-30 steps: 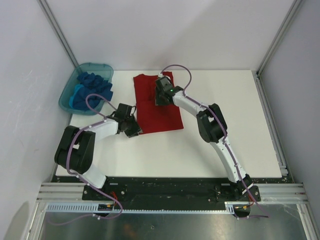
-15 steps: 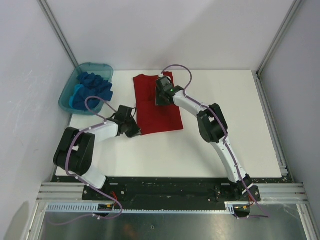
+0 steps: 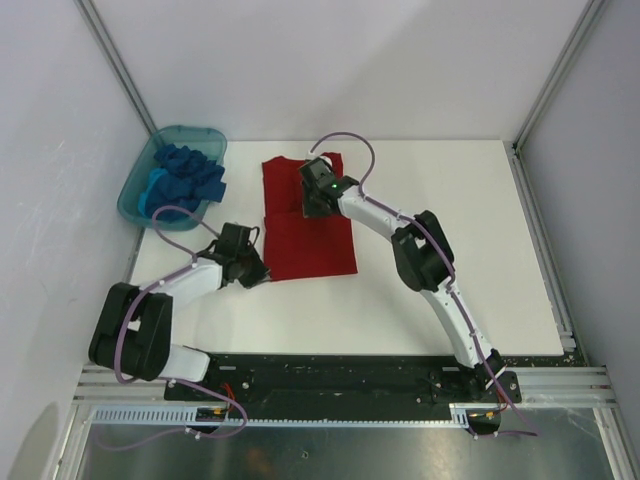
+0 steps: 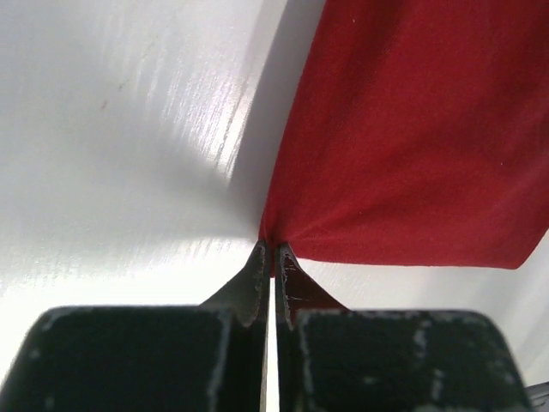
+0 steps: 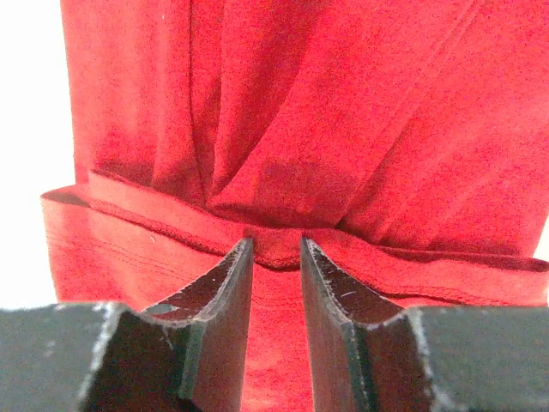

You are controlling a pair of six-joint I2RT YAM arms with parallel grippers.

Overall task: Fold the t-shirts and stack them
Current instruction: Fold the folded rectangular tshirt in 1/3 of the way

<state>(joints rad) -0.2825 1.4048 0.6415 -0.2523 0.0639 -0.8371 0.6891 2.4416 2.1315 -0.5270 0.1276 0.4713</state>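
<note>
Red t-shirt (image 3: 308,225): on worktop (image 3: 450,200), between both tools; soft, light, limp; best pinched at corners.
Left tool (image 4: 273,251): clenched on near-left hem corner.
Right tool (image 5: 276,249): part-closed around a raised fold.
Blue t-shirts (image 3: 185,175): in teal tub (image 3: 135,195), far left.

A robotics lab test cell: bare white walls (image 3: 350,60), aluminium frame rails (image 3: 120,385), a white tabletop (image 3: 450,190) beyond the arms.
</note>
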